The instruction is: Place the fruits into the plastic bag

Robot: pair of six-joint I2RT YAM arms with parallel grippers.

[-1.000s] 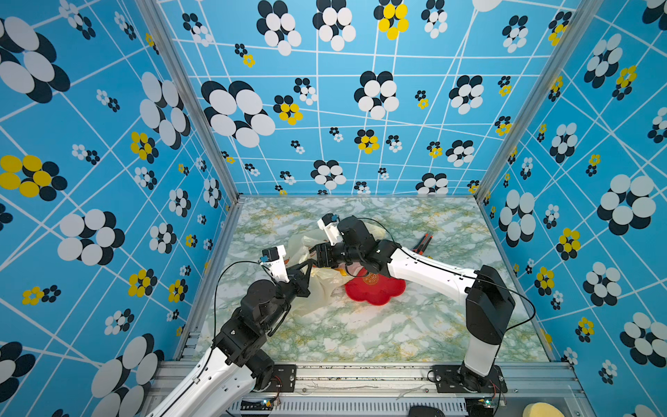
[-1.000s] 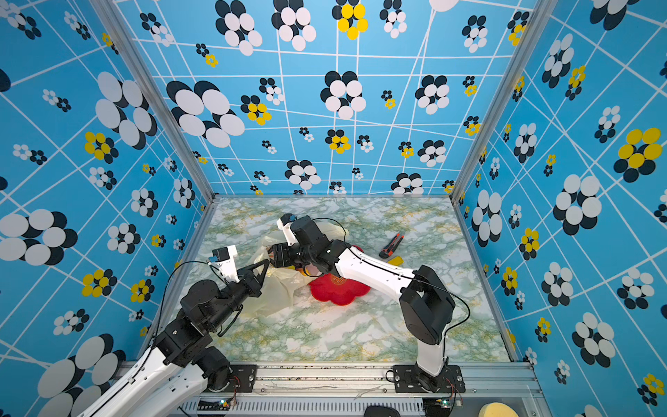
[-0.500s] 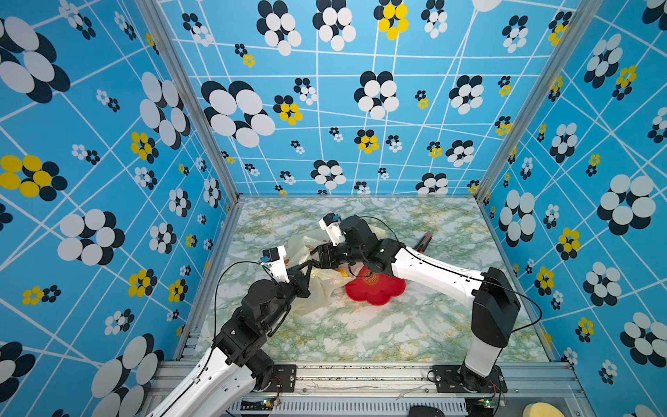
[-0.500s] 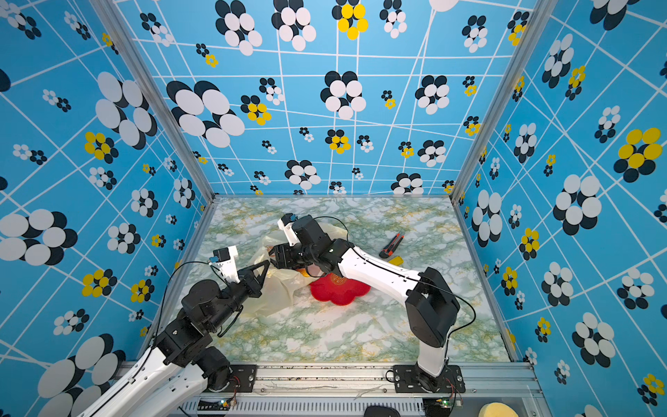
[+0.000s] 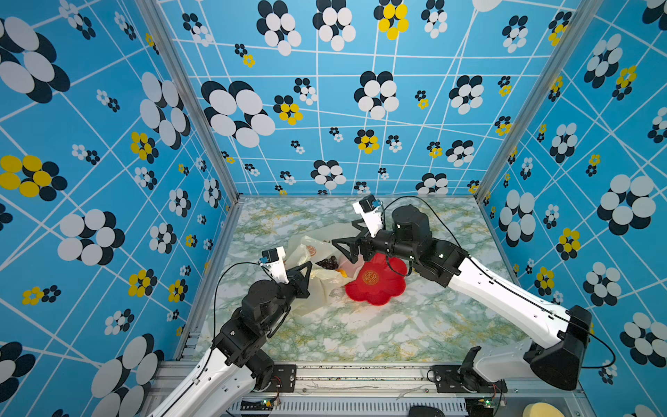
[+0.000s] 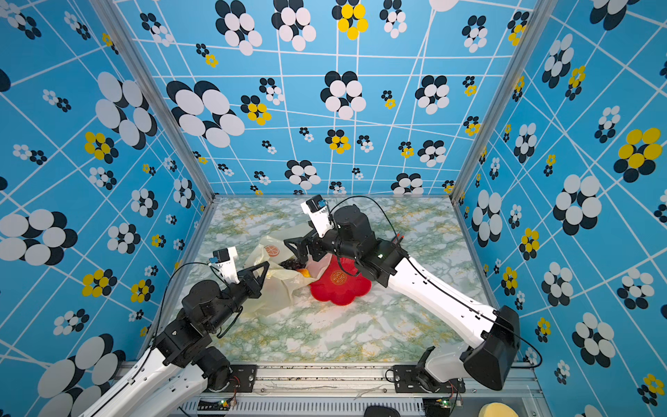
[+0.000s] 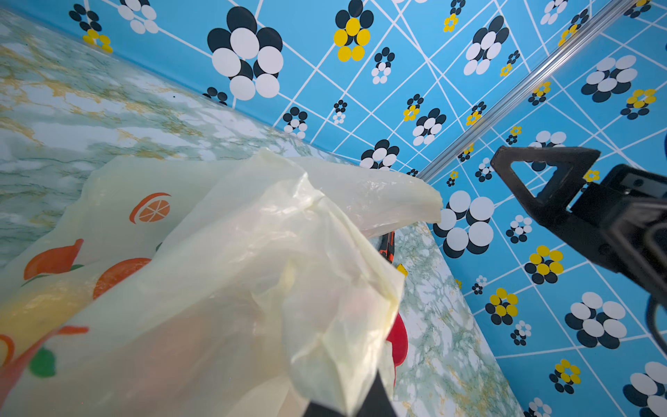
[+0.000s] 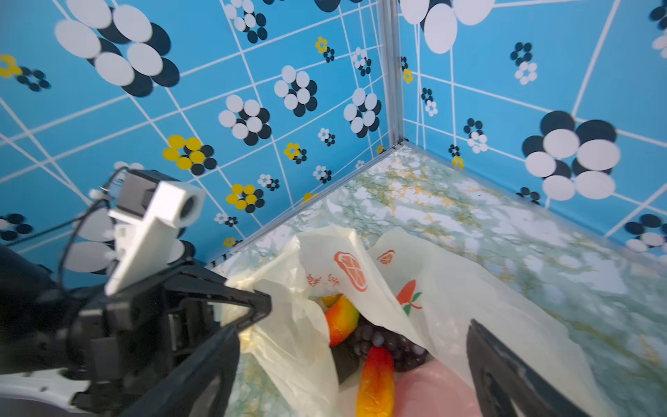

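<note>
The cream-yellow plastic bag (image 5: pixel 314 289) (image 6: pixel 278 289) lies left of centre on the marble floor, its mouth facing the red plate (image 5: pixel 375 285). My left gripper (image 5: pixel 306 274) (image 6: pixel 265 269) is shut on the bag's upper edge (image 7: pixel 325 325) and holds it lifted. Inside the mouth lie fruits: a dark grape bunch (image 8: pixel 382 343) (image 5: pixel 326 262), a red-orange piece (image 8: pixel 341 317) and a red-yellow piece (image 8: pixel 375 382). My right gripper (image 5: pixel 346 251) (image 8: pixel 353 372) hovers open just over the mouth, nothing between its fingers.
The red flower-shaped plate (image 6: pixel 339 285) touches the bag's mouth and shows no fruit on it. An orange-black cutter (image 6: pixel 397 238) (image 7: pixel 388 245) with a yellow strip (image 7: pixel 401 269) lies behind my right arm. Blue patterned walls close in three sides.
My right gripper's jaws have spread wider over the bag mouth. The left gripper and the bag edge it holds have stayed in place.
</note>
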